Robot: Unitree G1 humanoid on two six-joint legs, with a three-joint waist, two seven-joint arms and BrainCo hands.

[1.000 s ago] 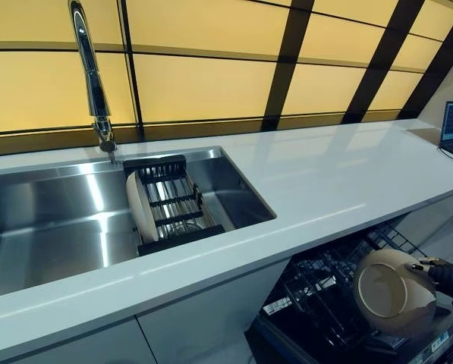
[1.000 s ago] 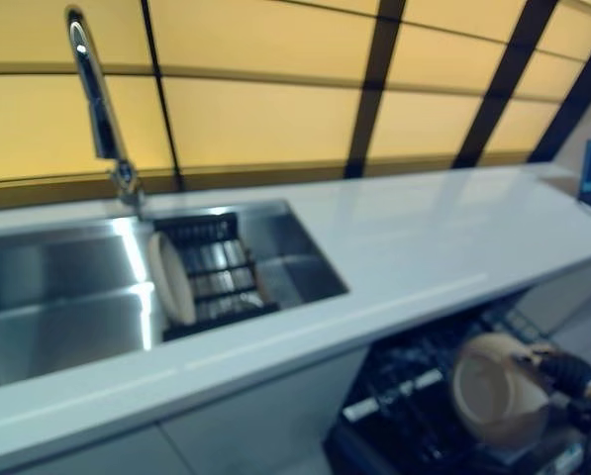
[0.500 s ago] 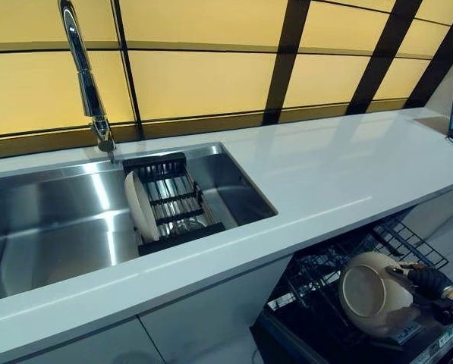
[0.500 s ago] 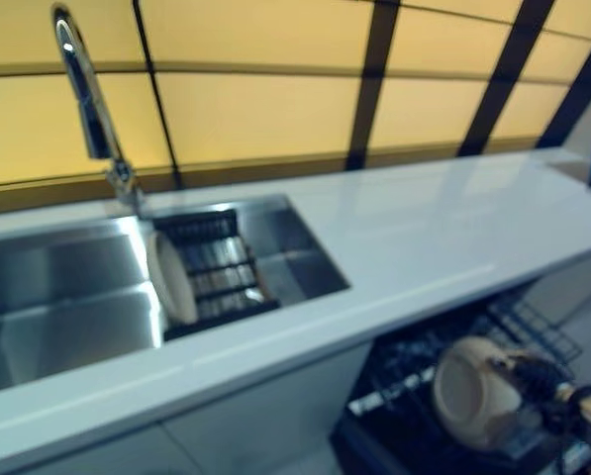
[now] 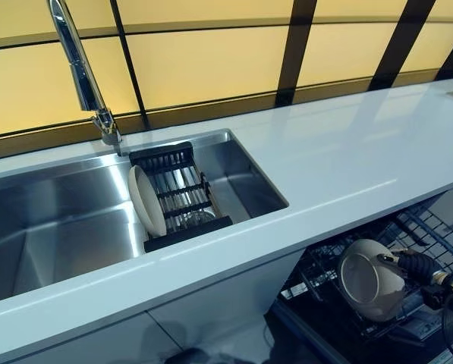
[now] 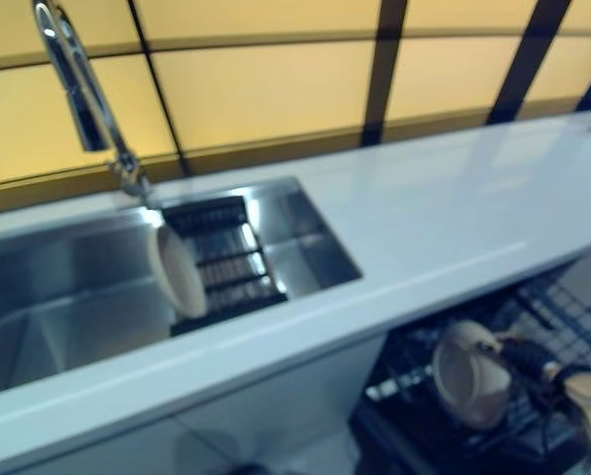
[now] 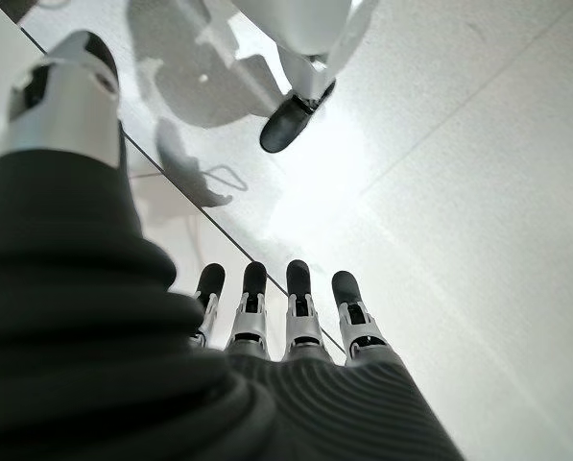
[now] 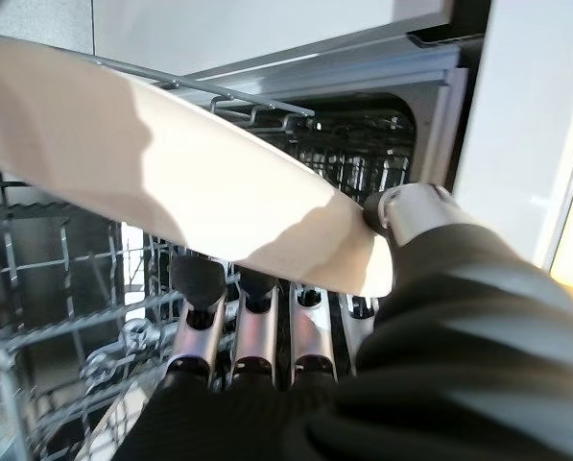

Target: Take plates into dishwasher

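Observation:
A beige plate (image 5: 369, 279) hangs tilted on edge over the pulled-out lower rack (image 5: 431, 227) of the dishwasher, below the counter at the right. My right hand (image 5: 417, 265) is shut on it. The right wrist view shows the thumb (image 8: 406, 206) on the rim of the plate (image 8: 171, 182), the fingers (image 8: 257, 327) beneath it and the wire rack (image 8: 65, 317) below. A second beige plate (image 5: 146, 201) stands upright in a black drying rack (image 5: 182, 199) inside the sink. My left hand (image 7: 300, 288) shows only in its wrist view, fingers straight, above the floor.
A white counter (image 5: 347, 152) runs across, with the steel sink (image 5: 59, 227) at the left and a tall chrome tap (image 5: 78, 68) behind it. The open dishwasher sits under the counter's right part. Yellow panels with dark bars form the back wall.
The camera has tilted down and shifted, so the whole scene moved. My right hand has carried the plate a little left and further in over the dishwasher rack.

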